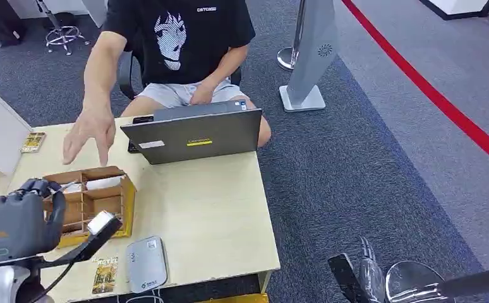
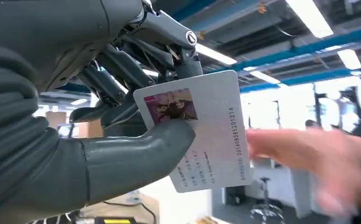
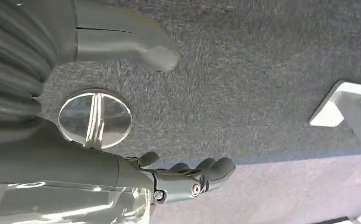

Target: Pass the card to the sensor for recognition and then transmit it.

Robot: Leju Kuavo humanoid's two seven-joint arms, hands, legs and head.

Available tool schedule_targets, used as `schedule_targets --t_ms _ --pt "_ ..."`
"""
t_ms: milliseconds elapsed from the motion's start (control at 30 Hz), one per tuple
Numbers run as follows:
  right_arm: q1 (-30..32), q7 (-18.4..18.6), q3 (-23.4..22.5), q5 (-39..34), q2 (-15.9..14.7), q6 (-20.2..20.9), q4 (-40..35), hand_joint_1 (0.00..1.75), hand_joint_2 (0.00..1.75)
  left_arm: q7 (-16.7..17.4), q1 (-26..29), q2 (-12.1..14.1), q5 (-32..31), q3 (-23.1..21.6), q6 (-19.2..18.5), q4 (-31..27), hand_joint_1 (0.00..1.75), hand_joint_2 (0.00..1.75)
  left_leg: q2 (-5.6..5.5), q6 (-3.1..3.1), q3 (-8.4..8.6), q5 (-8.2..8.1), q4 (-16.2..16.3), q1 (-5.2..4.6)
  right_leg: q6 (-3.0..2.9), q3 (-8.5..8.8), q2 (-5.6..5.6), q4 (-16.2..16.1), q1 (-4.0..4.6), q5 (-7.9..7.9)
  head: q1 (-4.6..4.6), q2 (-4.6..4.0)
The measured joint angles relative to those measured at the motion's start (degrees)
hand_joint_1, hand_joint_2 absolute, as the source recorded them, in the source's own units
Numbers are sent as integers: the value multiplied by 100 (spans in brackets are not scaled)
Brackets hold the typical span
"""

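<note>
Mostly greys, tan and one red stripe

The left hand (image 1: 21, 218) is dark grey and it's pinching a white card (image 2: 202, 130) with a pinkish-purple photo and black print. The table (image 1: 210, 214) is pale wood, the divider box (image 1: 93, 202) is cardboard brown with a yellow edge, the sensor (image 1: 146, 264) is light grey and the laptop (image 1: 194, 136) is dark grey with a yellow sticker. The person's tee (image 1: 185, 38) is black with a white face graphic. The carpet (image 1: 356, 170) is speckled blue-grey with a red line (image 1: 431, 95), and the right hand (image 3: 188, 179) is dark grey too.
</note>
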Motion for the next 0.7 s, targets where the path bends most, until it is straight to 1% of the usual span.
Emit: schedule_targets --t_ms 33,100,167,233,400,433,467,500,533,600,633,667,700 --pt "-3 -9 7 29 0 0 9 0 175 16 -89 13 44 120 -31 15 175 175 0 0 0 0 0 0 0 0 -1 0 0 0 0 0" --pt "-6 -20 18 44 0 2 20 0 175 46 -170 42 68 222 -84 26 175 175 0 0 -1 0 0 0 0 0 -1 0 0 0 0 0" --pt "-15 -24 57 73 0 18 31 0 175 109 -350 90 -15 460 -226 90 175 175 0 0 -1 0 0 0 0 0 0 0 0 0 0 0" --pt "-20 -24 79 94 -2 26 42 0 175 112 -440 140 -61 591 -263 155 175 175 1 0 -1 0 0 0 0 -1 2 0 0 0 2 0" --pt "-28 -24 103 112 -2 79 83 0 175 79 -493 210 -116 755 -212 289 175 175 1 0 -2 0 0 -1 0 -1 0 0 -1 0 2 0" --pt "-29 -24 107 112 -2 81 92 0 175 52 -492 217 -89 770 -204 304 93 175 0 0 -3 0 0 -1 0 -1 0 0 -1 0 0 0" --pt "-30 -24 114 112 -2 85 98 0 175 35 -491 215 -41 781 -190 306 66 175 0 0 -3 0 0 -1 0 -1 0 0 -1 0 0 0" --pt "-31 -24 118 112 -2 85 105 0 175 16 -490 215 -2 785 -171 308 66 175 0 0 -4 0 0 -1 0 -1 0 0 -1 0 2 0" --pt "-32 -24 120 112 -2 85 111 0 175 -22 -484 215 35 788 -153 308 54 175 0 0 -4 0 0 -1 0 -1 0 0 -1 0 0 0" --pt "-32 -22 122 108 -2 88 111 0 175 -79 -471 210 94 790 -97 308 40 175 0 0 -4 0 0 -1 0 -1 0 0 -1 0 0 0" --pt "-32 -22 125 108 -2 88 111 0 175 -87 -461 210 116 790 -85 306 3 175 0 0 -4 0 0 -1 0 -1 0 -1 -1 0 2 0" --pt "-32 -22 125 105 -2 85 111 0 175 -126 -442 208 162 790 -62 304 0 175 0 0 -4 0 0 -1 0 -1 0 0 -1 0 0 0" --pt "-31 -22 125 105 -2 83 111 0 175 -144 -419 204 202 790 -48 297 0 175 0 0 -4 0 0 -1 0 -2 0 0 -1 0 2 0"
